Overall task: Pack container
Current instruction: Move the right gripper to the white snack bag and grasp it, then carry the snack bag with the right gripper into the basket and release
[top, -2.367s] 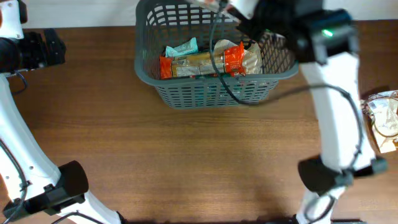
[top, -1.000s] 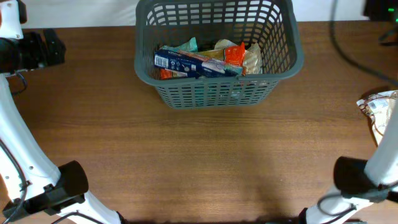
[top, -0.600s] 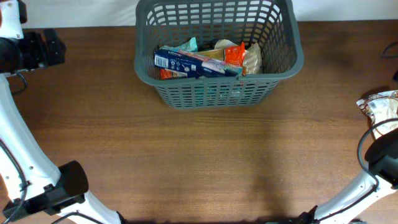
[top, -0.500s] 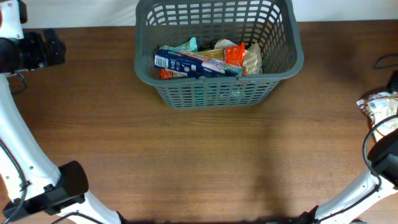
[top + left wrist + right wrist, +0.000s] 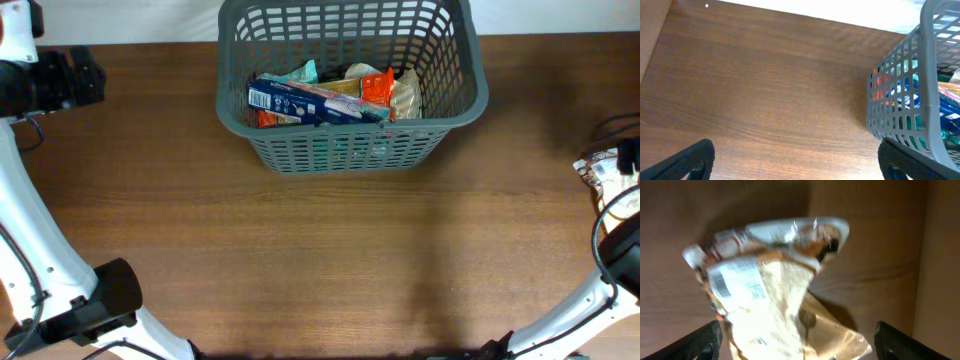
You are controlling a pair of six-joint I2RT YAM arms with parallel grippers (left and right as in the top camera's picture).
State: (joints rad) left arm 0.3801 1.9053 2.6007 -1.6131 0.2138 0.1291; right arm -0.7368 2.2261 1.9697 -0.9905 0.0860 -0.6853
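Note:
The container (image 5: 350, 140), a dark grey slotted basket, stands at the back centre of the table. It holds a blue box (image 5: 300, 100), an orange packet (image 5: 376, 86) and other snack packets. In the left wrist view its lattice wall (image 5: 900, 100) is at the right. My left gripper (image 5: 800, 162) hangs open over bare table left of the basket, nothing between its fingers. My right gripper (image 5: 800, 347) is open directly above a crumpled clear and beige snack packet (image 5: 770, 285), one finger on either side of it. That packet (image 5: 605, 172) lies at the table's right edge.
The brown wooden table (image 5: 320, 260) stretches in front of the basket. The left arm (image 5: 30, 230) runs along the left edge and the right arm (image 5: 615, 270) along the right edge. A white wall borders the table's far side.
The right arm has left the basket, where a blue box now lies, and swung to the right edge over the loose packet. Its jaws have opened wider. The left arm is unmoved.

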